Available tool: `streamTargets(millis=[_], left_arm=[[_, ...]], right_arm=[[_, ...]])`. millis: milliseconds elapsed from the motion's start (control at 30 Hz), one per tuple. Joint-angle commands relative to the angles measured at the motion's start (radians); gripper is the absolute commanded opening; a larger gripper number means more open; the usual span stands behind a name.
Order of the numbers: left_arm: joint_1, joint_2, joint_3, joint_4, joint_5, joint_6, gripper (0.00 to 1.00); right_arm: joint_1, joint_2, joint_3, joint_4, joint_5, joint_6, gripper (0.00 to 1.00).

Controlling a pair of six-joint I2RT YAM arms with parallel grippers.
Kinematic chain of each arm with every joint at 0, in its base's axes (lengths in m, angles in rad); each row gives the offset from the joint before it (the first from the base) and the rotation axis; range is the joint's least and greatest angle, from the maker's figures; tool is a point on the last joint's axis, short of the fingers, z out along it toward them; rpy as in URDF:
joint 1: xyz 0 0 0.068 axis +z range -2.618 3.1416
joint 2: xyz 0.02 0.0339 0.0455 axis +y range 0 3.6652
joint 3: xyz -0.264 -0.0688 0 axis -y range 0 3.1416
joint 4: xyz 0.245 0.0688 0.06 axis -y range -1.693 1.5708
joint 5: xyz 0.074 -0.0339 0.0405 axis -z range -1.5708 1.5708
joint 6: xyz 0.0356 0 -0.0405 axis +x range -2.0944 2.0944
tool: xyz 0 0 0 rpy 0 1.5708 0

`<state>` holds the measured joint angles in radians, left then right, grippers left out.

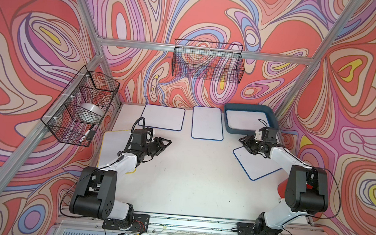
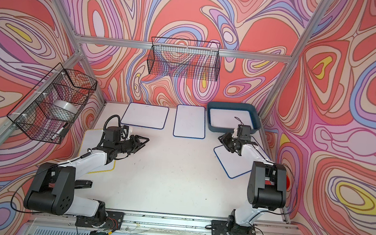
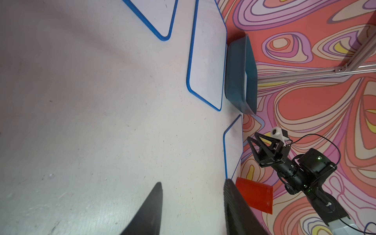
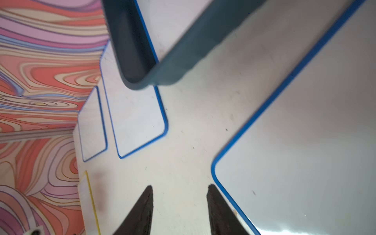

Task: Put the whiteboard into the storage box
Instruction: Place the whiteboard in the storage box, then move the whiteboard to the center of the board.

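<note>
Right gripper [image 1: 242, 144] hangs partly open and empty above the far corner of the skewed board [image 1: 256, 167], which lies flat by the right edge of the table [image 1: 200, 175]. In its wrist view the fingertips [image 4: 147, 198] stand apart with only bare table between them, one just over that board's blue rim. Left gripper [image 1: 167, 144] is parted about as wide and also holds nothing (its wrist view shows bare table between the fingers). It is poised above the table left of centre, its arm crossing the yellow board [image 1: 112, 143] at the left edge. The box [image 1: 273, 119] sits in the far right corner, and the boxed board [image 1: 241, 119] lies flat inside it. Along the far edge lie two more blue-rimmed ones: the left board [image 1: 162, 116] and the middle board [image 1: 207, 122], the latter just beside the box. A red cup [image 1: 281, 189] stands by the right edge, mostly hidden behind the right arm.
</note>
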<state>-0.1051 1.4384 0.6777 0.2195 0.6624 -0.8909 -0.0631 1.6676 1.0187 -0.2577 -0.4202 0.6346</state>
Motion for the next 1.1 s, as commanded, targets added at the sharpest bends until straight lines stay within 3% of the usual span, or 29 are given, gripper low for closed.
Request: streamTargets(millis=[0,400,667,800,1067], left_arm=[[-0.02,0.044,0.039,0.031,-0.006,0.012,0.45],[-0.063,0.108,0.033,0.122,0.01,-0.026,0.45],[-0.065,0.082,0.031,0.078,-0.018,0.001,0.45],[-0.067,0.096,0.033,0.097,-0.01,-0.014,0.45],[-0.07,0.098,0.046,0.079,-0.015,-0.015,0.45]], right_arm=[[0.022,0.043,-0.023,-0.108,0.041,-0.066,0.46],[0.026,0.126,-0.028,-0.175,0.109,-0.112,0.47],[0.065,0.11,-0.059,-0.247,0.094,-0.125,0.47],[0.142,0.11,-0.082,-0.274,0.081,-0.109,0.46],[0.398,0.157,-0.094,-0.2,0.032,0.021,0.46]])
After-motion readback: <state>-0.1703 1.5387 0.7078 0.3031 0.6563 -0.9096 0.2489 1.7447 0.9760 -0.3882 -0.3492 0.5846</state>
